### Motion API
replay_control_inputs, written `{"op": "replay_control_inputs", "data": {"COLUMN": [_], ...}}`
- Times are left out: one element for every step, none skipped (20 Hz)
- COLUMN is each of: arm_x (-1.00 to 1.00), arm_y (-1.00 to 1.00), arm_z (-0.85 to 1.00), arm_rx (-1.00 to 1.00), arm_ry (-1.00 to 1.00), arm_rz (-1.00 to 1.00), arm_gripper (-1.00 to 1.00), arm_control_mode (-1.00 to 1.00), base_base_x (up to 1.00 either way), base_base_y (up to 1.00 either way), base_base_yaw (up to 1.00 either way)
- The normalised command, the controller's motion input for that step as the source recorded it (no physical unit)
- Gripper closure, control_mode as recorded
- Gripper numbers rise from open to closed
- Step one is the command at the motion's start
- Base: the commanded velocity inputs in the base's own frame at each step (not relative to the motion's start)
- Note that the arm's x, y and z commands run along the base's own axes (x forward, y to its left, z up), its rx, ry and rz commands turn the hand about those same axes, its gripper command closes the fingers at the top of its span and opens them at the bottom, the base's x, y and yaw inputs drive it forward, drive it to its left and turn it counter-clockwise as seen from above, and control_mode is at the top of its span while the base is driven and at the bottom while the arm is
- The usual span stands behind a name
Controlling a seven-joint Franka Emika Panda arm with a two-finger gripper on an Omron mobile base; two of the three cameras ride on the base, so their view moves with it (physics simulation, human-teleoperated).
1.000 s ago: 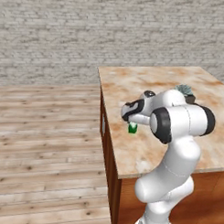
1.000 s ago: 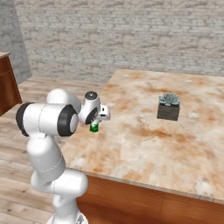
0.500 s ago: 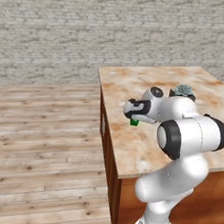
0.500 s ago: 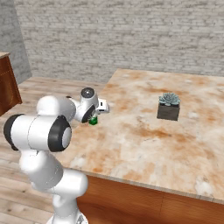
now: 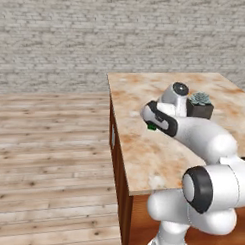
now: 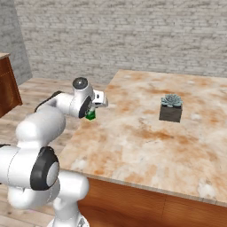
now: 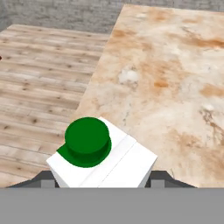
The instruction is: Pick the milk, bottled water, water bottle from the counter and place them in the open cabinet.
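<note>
In the left base view, the milk (image 5: 152, 127) shows as a mere sliver of green beneath the arm's wrist, its body covered by the hand. In the right base view the milk (image 6: 90, 115) is a small green patch tucked under the gripper (image 6: 91, 111), whose fingers cannot be made out against the arm. In the hand view, the milk (image 7: 103, 157) has its lower part cut off at the picture's bottom, and the finger tips (image 7: 43, 178) show on either side of it. The potted succulent (image 5: 199, 104) is partly covered by the arm, and the counter (image 5: 143, 160) runs off the right edge.
</note>
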Motion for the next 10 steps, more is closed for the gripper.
{"op": "replay_control_inputs", "data": {"arm_x": [-0.65,-0.69,-0.72,-0.66,-0.70,-0.66,-0.64,-0.63,-0.63,-0.61], "arm_y": [0.00,0.00,0.00,0.00,0.00,0.00,0.00,0.00,0.00,0.00], "arm_z": [0.83,0.71,0.71,0.69,0.64,0.61,0.60,0.61,0.63,0.63], "arm_rx": [0.00,0.00,0.00,0.00,0.00,0.00,0.00,0.00,0.00,0.00], "arm_ry": [0.00,0.00,0.00,0.00,0.00,0.00,-0.02,-0.05,-0.05,-0.07], "arm_rz": [-0.07,-0.08,-0.07,-0.07,-0.07,-0.06,-0.04,-0.03,-0.03,-0.02], "arm_gripper": [1.00,1.00,1.00,1.00,1.00,1.00,1.00,1.00,1.00,1.00], "arm_control_mode": [-1.00,-1.00,-1.00,-1.00,-1.00,-1.00,-1.00,-1.00,-1.00,-1.00], "base_base_x": [0.00,0.00,0.00,0.00,0.00,0.00,0.00,0.00,0.00,0.00], "base_base_y": [0.00,0.00,0.00,0.00,0.00,0.00,0.00,0.00,0.00,0.00], "base_base_yaw": [0.00,0.00,0.00,0.00,0.00,0.00,0.00,0.00,0.00,0.00]}}
